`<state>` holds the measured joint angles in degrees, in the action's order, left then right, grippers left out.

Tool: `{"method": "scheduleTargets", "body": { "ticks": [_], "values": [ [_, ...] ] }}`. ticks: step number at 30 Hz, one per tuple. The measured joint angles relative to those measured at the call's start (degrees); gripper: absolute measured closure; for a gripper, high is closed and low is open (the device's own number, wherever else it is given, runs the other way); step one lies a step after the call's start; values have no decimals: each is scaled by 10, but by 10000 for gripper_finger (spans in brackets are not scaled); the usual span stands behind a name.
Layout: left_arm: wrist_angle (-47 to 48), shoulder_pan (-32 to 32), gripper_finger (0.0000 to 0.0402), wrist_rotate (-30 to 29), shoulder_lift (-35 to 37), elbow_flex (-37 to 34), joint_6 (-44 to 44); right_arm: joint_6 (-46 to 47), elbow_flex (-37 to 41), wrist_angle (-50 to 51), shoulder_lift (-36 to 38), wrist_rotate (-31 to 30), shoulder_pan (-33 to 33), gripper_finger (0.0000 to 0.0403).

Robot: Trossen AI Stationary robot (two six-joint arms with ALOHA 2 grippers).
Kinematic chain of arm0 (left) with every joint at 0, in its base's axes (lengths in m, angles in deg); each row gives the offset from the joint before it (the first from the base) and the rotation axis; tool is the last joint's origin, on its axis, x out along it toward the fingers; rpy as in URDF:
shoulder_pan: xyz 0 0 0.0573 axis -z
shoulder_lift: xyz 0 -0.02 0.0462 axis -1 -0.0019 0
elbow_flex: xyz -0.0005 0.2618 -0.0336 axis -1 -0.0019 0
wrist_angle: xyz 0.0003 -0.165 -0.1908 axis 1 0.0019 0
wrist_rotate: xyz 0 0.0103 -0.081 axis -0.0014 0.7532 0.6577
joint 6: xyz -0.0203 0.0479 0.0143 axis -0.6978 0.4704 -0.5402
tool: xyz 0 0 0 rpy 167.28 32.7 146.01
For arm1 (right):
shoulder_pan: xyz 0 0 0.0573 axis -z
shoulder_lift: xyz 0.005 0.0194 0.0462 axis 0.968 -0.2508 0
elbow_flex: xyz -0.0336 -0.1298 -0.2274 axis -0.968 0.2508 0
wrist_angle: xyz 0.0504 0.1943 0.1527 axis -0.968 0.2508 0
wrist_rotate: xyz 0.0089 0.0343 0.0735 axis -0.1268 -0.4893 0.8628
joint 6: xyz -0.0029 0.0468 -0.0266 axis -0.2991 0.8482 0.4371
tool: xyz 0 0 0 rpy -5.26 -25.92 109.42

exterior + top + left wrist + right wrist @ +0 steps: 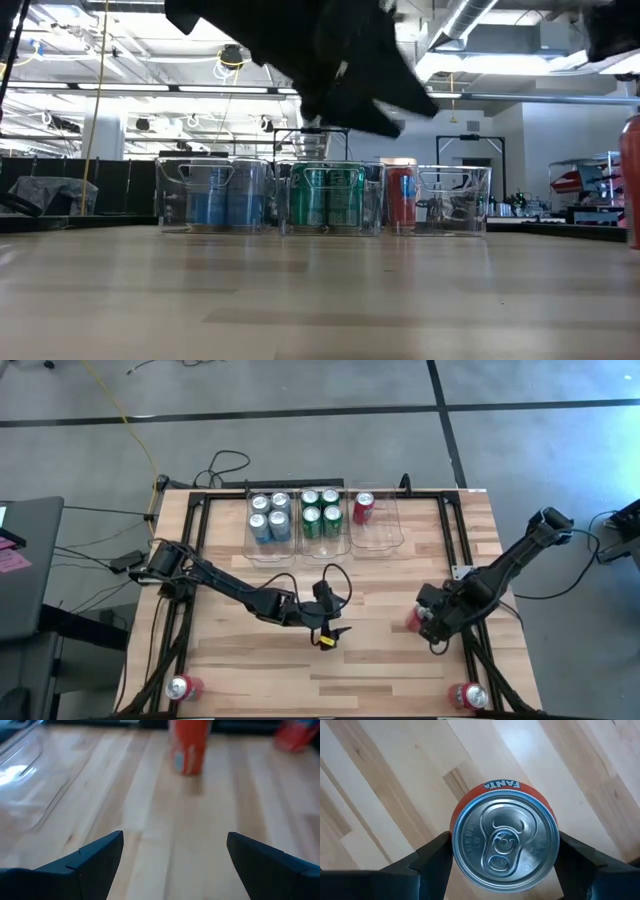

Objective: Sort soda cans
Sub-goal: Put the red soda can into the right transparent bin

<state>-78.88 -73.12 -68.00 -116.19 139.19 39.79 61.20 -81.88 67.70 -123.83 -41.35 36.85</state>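
A: Overhead camera looks straight down on the whole table (330, 660); the low one sits at tabletop height, facing the bins (325, 198).

B: Left wrist view skims forward across the boards. Right wrist view stares straight down, very close, onto a red can (504, 843), also visible from overhead.

Blue cans (269, 517), green cans (320, 512), seemingly orange-red can (504, 840)
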Motion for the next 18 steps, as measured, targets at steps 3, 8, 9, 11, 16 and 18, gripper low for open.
{"method": "scheduleTargets", "body": {
  "ticks": [3,8,9,11,16,18],
  "values": [
    [41,-8,50,-10,0,0,-17,-30,-8,2,-1,2,18,106],
    [117,-18,50,-16,0,0,-57,-80,-53,21,-3,3,56,108],
    [128,-18,50,-22,0,0,-64,-89,-65,30,-2,-1,65,108],
    [144,-18,50,-35,0,0,-74,-109,-90,58,-5,-7,81,108],
    [156,-18,50,-37,1,0,-102,-158,-168,137,-3,-33,127,108],
    [161,-18,50,-40,1,0,-108,-185,-199,160,-3,-52,146,108]
  ]
}}
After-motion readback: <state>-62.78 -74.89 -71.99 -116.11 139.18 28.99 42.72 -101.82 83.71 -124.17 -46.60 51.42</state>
